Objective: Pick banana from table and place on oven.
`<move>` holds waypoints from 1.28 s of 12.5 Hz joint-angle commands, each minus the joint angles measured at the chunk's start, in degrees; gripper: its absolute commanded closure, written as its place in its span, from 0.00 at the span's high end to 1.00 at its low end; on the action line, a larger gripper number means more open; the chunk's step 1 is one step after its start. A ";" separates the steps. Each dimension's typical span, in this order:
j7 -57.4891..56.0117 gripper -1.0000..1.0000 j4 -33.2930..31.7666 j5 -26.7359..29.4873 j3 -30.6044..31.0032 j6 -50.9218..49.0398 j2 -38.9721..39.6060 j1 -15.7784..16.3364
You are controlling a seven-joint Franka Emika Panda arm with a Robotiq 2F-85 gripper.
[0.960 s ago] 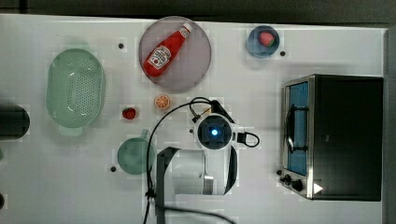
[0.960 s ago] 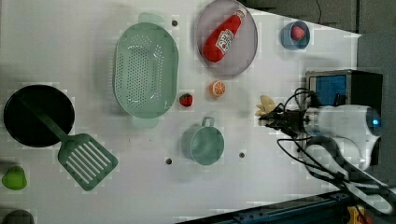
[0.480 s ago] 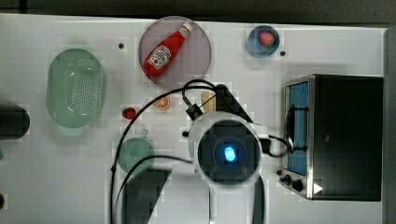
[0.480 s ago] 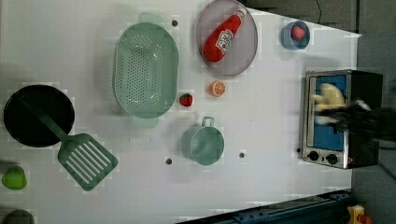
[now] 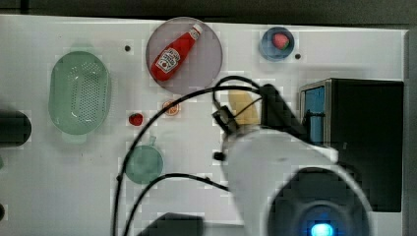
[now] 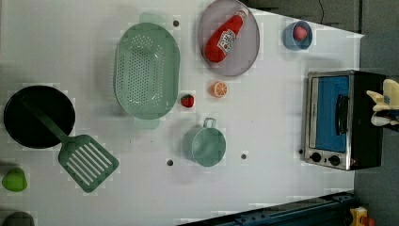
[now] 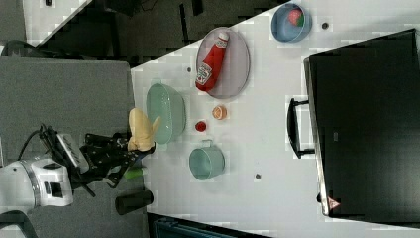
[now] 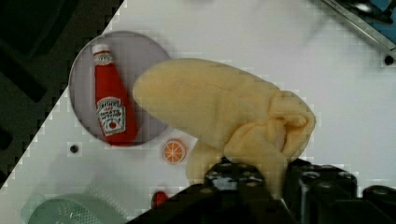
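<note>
The pale yellow banana (image 8: 219,109) is pinched at one end between the black fingers of my gripper (image 8: 259,181), which is shut on it. The banana (image 7: 140,130) hangs high above the white table (image 5: 59,187). In the top view the banana (image 5: 244,105) appears just left of the oven (image 5: 366,142), in front of its bluish door. In the left view the banana (image 6: 383,99) shows at the right edge, past the oven (image 6: 364,117) and its black top. The right view shows my gripper (image 7: 134,148) far to the left of the oven (image 7: 371,124).
A ketchup bottle (image 5: 174,51) lies on a purple plate (image 5: 206,69). Nearby are an orange slice (image 5: 171,107), a small red fruit (image 5: 135,119), a green mug (image 5: 144,164), a green colander (image 5: 78,93) and a blue bowl (image 5: 278,43). A black pan (image 6: 37,115) and green spatula (image 6: 87,162) lie further off.
My arm has risen steeply with the banana, lifting it off the table. Nothing else on the table has moved.
</note>
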 commanded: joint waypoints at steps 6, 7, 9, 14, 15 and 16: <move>-23.26 0.18 2.02 -5.97 -16.32 2.02 8.23 -2.91; -27.22 0.18 2.89 -5.98 -18.17 3.65 10.40 -2.96; -34.37 0.18 4.78 -6.12 -22.07 5.91 15.20 -3.23; -49.87 0.18 10.63 -6.12 -28.39 9.58 27.12 -3.31; -50.76 0.18 11.21 -6.12 -28.82 9.58 28.52 -3.31; -51.13 0.21 11.29 -6.11 -28.95 9.57 29.34 -3.32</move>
